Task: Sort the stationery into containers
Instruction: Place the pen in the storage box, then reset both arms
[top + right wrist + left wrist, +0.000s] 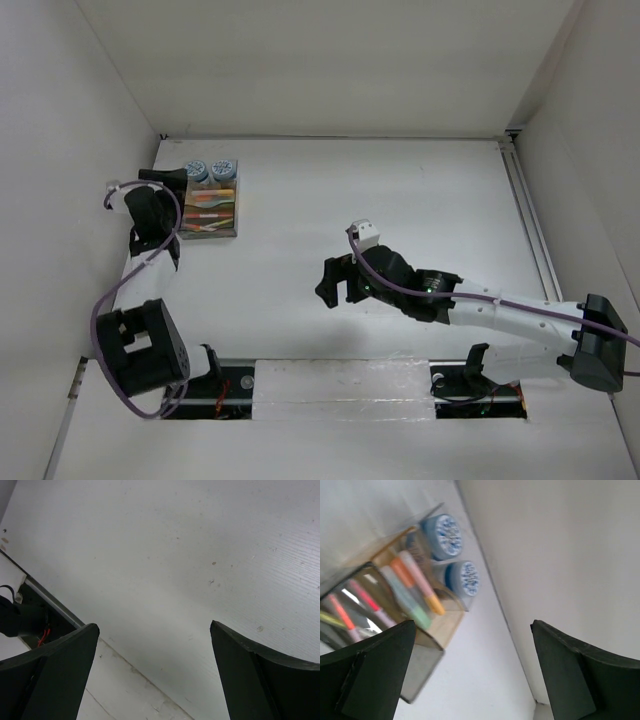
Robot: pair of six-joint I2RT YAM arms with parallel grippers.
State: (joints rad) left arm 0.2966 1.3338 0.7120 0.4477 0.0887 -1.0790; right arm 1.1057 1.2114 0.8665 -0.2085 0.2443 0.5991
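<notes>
The layered wooden organiser tray (211,232) sits in the far-left corner of the surface (400,200). Pens (412,587) (orange, pink, pale green) lie in its wavy slots, and two blue-and-white cylinders (452,537) stand at its far end. The left end effector (472,672) hangs just beside it, wide and empty. The right end effector (152,675) gapes mid-surface.

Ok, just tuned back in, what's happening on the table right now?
The left fingers stand open and empty beside the small layered wooden organiser tray in the far-left corner. Thin coloured pens and highlighters lie in its compartments, and two round blue-and-white patterned cylinders sit at its far end. The right fingers hang open over the white table, holding nothing. No stationery shows outside the tray.
</notes>
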